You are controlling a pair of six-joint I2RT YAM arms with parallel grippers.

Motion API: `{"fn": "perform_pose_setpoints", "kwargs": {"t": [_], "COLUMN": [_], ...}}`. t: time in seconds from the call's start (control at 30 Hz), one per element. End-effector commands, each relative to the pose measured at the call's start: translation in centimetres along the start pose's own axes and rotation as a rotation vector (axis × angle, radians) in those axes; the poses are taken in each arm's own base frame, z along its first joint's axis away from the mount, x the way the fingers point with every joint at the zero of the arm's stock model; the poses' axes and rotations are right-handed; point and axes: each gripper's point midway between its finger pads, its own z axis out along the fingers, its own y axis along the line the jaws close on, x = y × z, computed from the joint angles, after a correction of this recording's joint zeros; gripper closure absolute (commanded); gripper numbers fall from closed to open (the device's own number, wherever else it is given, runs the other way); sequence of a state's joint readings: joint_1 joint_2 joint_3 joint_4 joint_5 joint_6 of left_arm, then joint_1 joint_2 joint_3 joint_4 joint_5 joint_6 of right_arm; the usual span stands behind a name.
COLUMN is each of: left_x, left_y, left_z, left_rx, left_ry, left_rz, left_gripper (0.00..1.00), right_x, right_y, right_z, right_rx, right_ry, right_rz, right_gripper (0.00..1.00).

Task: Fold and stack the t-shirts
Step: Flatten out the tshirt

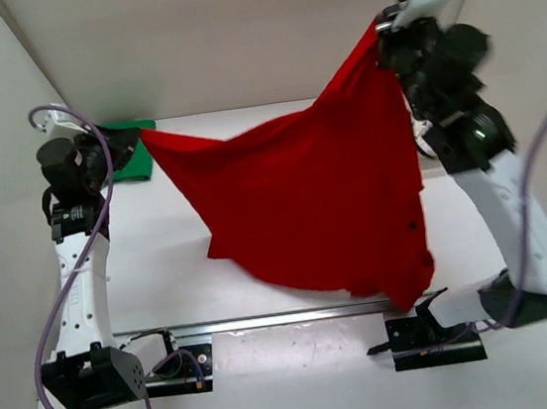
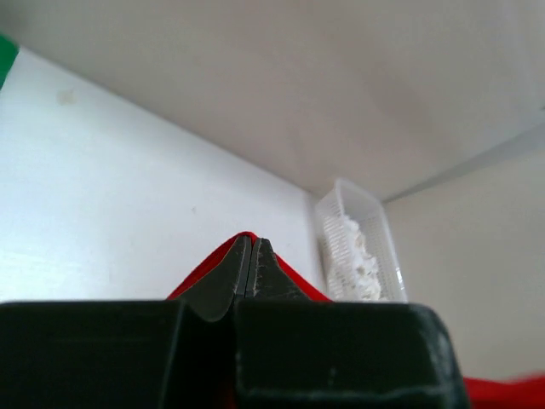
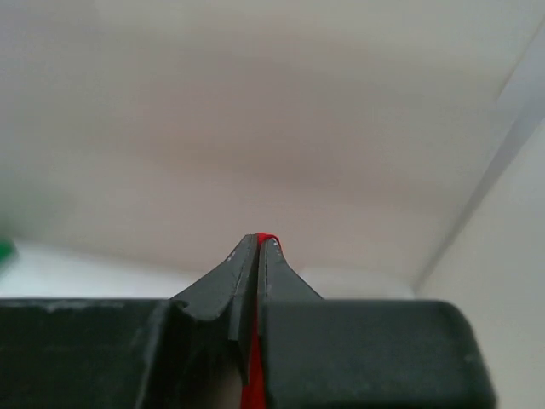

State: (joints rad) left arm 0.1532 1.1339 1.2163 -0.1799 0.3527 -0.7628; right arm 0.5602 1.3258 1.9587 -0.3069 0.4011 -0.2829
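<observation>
Currently left gripper (image 2: 253, 247) and right gripper (image 3: 258, 243) each clamp the red t-shirt (image 1: 302, 196) by little cloth; uneven pulling may free it.

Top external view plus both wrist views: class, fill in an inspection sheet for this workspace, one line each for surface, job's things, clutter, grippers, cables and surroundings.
Surface: white table, partly hidden by hanging cloth.
Job's things: red t-shirt held up and spread between the two arms, its right corner higher; green t-shirt lying at the table's far left; no off-white shirt identified.
Clutter: white mesh basket by the far wall, something white and crumpled inside.
Grippers: left gripper shut on the red t-shirt; right gripper shut on it too.
Cables: purple cables looping along each arm.
Surroundings: plain pale walls behind and at both sides.
</observation>
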Motion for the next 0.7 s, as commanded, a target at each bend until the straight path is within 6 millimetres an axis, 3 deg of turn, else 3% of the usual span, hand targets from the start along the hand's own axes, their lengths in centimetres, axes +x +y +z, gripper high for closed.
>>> {"fn": "perform_pose_setpoints", "kwargs": {"t": [0.0, 0.03, 0.07, 0.13, 0.17, 0.2, 0.23, 0.27, 0.3, 0.37, 0.43, 0.47, 0.5, 0.57, 0.67], "left_x": [0.3, 1.1, 1.6, 3.2, 3.3, 3.5, 3.1, 1.9, 2.0, 0.3, -2.6, -5.0, -5.8, -9.1, -11.5], "left_y": [0.2, 0.6, 1.7, 2.7, 3.0, 3.4, 3.4, 1.6, 2.5, 1.1, -1.7, -3.5, -4.1, -5.8, -6.0], "left_z": [0.0, 0.3, 0.9, 2.1, 2.7, 3.5, 4.7, 5.1, 6.6, 8.8, 10.7, 10.5, 10.7, 9.8, 8.8], "left_rx": [0.001, -0.004, -0.026, -0.042, -0.046, -0.064, -0.069, -0.036, -0.059, -0.04, 0.018, 0.049, 0.061, 0.084, 0.111], "left_ry": [-0.04, -0.032, -0.024, 0.007, 0.014, 0.016, 0.016, -0.005, 0.005, 0.0, -0.022, -0.066, -0.08, -0.158, -0.208], "left_rz": [0.044, 0.046, 0.049, 0.042, 0.041, 0.041, 0.04, 0.056, 0.05, 0.042, 0.038, 0.045, 0.051, 0.068, 0.054], "left_gripper": [1.0, 1.0, 1.0, 1.0, 1.0, 1.0, 1.0, 1.0, 1.0, 1.0, 1.0, 1.0, 1.0, 1.0, 1.0], "right_x": [10.2, 11.8, 13.2, 16.1, 15.2, 18.2, 19.2, 19.2, 18.8, 17.1, 14.0, 10.6, 9.2, 2.8, -0.9], "right_y": [3.4, 3.3, 1.4, 1.5, 1.5, 1.5, 1.2, 0.8, -0.1, -1.6, -2.9, -3.5, -3.5, -4.0, -4.7], "right_z": [2.3, 3.7, 4.7, 7.6, 8.3, 10.1, 12.0, 13.9, 14.6, 15.9, 15.8, 15.5, 15.4, 13.8, 12.0], "right_rx": [-0.258, -0.31, -0.265, -0.319, -0.336, -0.321, -0.291, -0.293, -0.277, -0.282, -0.295, -0.292, -0.295, -0.289, -0.302], "right_ry": [0.235, 0.27, 0.304, 0.352, 0.339, 0.397, 0.414, 0.399, 0.384, 0.291, 0.203, 0.12, 0.08, -0.087, -0.193], "right_rz": [0.171, 0.222, 0.267, 0.302, 0.299, 0.286, 0.257, 0.26, 0.274, 0.363, 0.409, 0.4, 0.386, 0.335, 0.319], "right_gripper": [1.0, 1.0, 1.0, 1.0, 1.0, 1.0, 1.0, 1.0, 1.0, 1.0, 1.0, 1.0, 1.0, 1.0, 1.0]}}
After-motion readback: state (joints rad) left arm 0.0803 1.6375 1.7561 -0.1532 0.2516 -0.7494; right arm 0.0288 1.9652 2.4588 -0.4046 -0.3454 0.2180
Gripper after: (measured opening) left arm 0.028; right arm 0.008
